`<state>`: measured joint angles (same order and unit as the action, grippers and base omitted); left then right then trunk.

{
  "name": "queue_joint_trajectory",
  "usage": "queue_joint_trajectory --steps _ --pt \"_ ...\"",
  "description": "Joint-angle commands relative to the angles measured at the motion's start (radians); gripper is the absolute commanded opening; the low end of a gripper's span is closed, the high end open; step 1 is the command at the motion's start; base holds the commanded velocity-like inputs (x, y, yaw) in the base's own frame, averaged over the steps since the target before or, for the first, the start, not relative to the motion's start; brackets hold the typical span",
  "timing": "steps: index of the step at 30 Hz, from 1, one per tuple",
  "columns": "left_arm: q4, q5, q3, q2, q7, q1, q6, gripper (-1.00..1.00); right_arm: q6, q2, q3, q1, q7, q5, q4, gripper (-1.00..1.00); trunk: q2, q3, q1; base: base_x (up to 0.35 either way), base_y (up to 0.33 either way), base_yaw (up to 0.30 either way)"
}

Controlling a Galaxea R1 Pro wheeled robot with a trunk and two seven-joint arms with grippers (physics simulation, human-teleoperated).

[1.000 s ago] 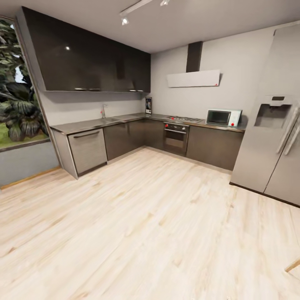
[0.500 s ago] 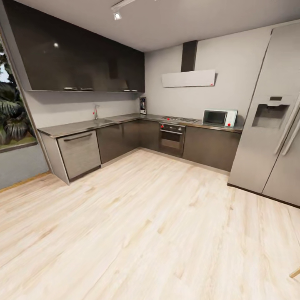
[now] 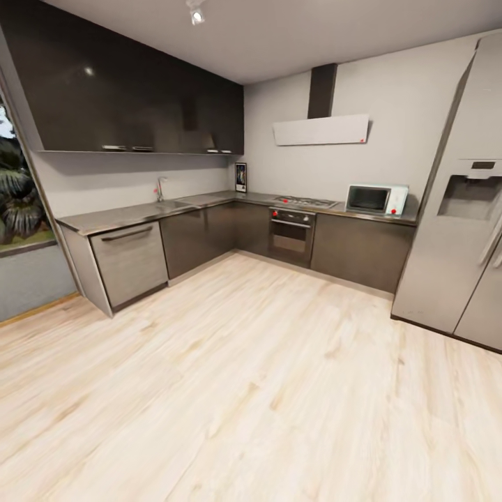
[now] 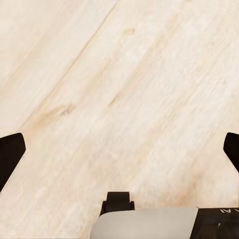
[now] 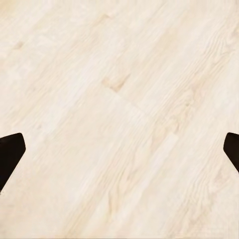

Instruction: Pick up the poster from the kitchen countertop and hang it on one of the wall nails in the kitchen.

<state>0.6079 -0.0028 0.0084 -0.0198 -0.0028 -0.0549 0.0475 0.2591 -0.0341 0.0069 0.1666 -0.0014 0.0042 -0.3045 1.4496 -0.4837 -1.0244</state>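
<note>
Kitchen seen from the head view, across a wide stretch of pale wood floor point(image 3: 265, 390). A grey L-shaped countertop point(image 3: 209, 200) runs along the far walls above dark cabinets. The poster point(image 3: 240, 177) stands upright in its back corner, just above centre of the frame, small and well away from the robot. To its right sit a gas hob point(image 3: 305, 202) and a white microwave point(image 3: 376, 199); a steel fridge point(image 3: 464, 209) is cut off at the right edge. Wall nails are too small to make out.

Left wrist view: the left gripper point(image 4: 119, 154) has its jaws spread wide, dark fingertips at both side edges, holding nothing, floor planks beyond.

Right wrist view: the right gripper point(image 5: 119, 154) is likewise wide apart and empty over floor.

Risk, as a judgement: the thin leaning poster could topple or slide if approached carelessly.
</note>
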Motion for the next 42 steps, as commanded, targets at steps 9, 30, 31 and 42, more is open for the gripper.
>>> queue_joint_trajectory --steps 9,30,31,42 --pt "0.001 0.0 0.001 0.0 0.0 0.0 0.002 1.0 0.003 0.0 0.001 0.001 0.0 0.0 0.001 1.0 0.0 -0.001 -0.001 0.333 0.003 0.0" --pt "0.001 0.0 0.001 0.0 -0.002 0.0 0.003 1.0 0.003 0.0 0.001 0.001 0.0 0.0 0.001 1.0 0.0 -0.001 -0.001 0.334 0.0 0.0" --pt "0.001 0.0 0.001 0.0 -0.002 0.0 0.003 1.0 0.003 0.001 0.001 0.001 0.0 0.0 0.001 1.0 0.0 -0.001 -0.001 0.335 0.0 0.0" --pt "0.001 0.0 0.001 0.0 -0.002 0.0 0.003 1.0 0.002 0.003 0.001 0.001 0.0 0.0 0.002 1.0 0.0 -0.001 -0.001 0.335 0.052 0.0"
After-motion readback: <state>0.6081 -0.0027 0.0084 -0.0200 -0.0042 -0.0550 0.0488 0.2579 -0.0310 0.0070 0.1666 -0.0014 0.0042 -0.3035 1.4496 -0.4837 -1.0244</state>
